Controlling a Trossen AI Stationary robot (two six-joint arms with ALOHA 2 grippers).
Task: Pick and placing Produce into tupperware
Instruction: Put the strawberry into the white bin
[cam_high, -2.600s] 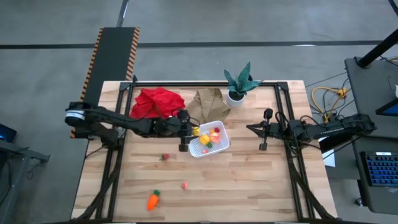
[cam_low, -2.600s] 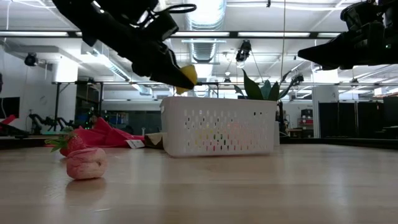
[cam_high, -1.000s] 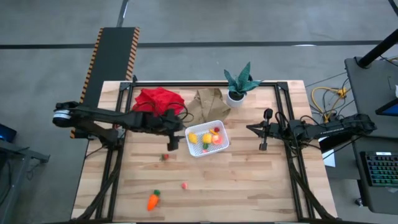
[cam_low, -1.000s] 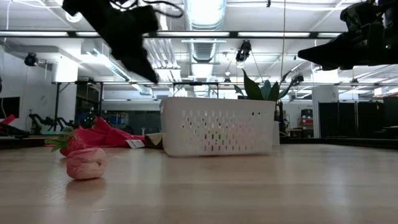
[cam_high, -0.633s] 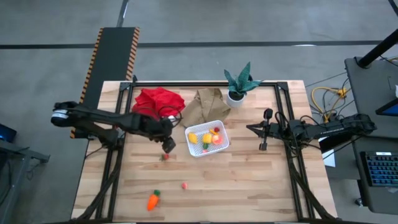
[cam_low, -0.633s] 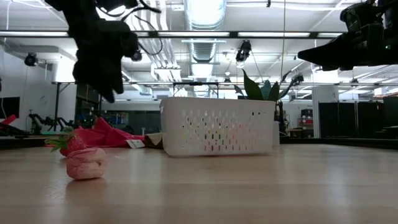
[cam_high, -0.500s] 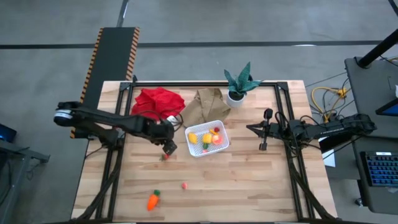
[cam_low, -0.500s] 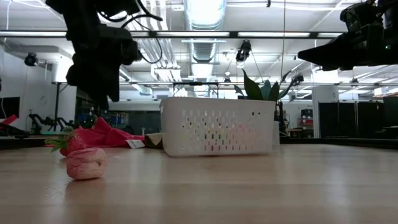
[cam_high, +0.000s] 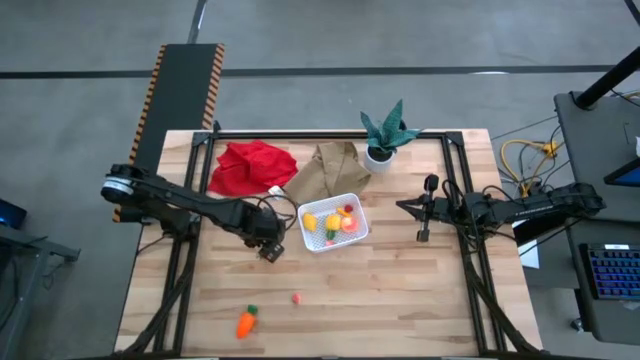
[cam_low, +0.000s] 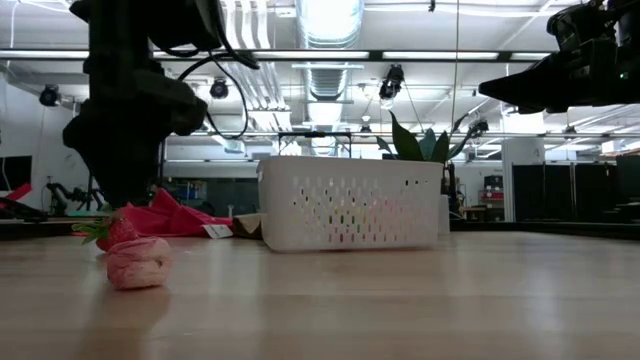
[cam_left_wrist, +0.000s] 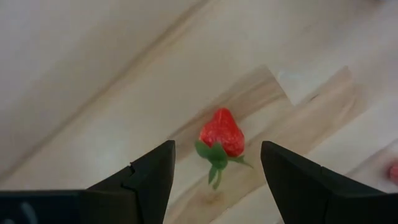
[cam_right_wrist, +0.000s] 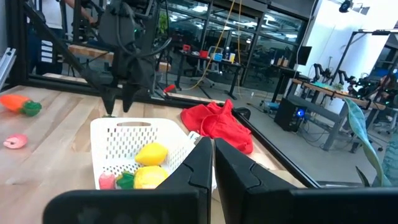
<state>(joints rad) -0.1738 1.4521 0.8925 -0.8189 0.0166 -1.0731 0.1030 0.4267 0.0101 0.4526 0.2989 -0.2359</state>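
A red strawberry with a green top (cam_left_wrist: 221, 134) lies on the wooden table, left of the white tupperware (cam_high: 352, 236). My left gripper (cam_left_wrist: 217, 151) hangs open just above it, pointing down, one finger on either side and not touching. In the high view the left gripper (cam_high: 268, 250) hides the berry. The tupperware holds a lemon (cam_right_wrist: 152, 153), a yellow pepper (cam_right_wrist: 145, 178) and other small produce. A pink piece (cam_high: 296, 297) and an orange carrot (cam_high: 246, 321) lie near the table's near edge. My right gripper (cam_right_wrist: 211, 163) waits shut, held level at the table's right side.
A red cloth (cam_high: 252, 164), a brown cloth (cam_high: 334, 165) and a potted plant (cam_high: 385, 137) sit along the far edge. A black metal frame (cam_high: 462, 190) borders the table. Bare wood stretches between the tupperware and the near edge.
My left gripper has come away from the tupperware's left side, gone toward the table's near edge and down, and rolled about its own axis. It now stands over the strawberry. Its fingers have let go of a yellow fruit and opened wider.
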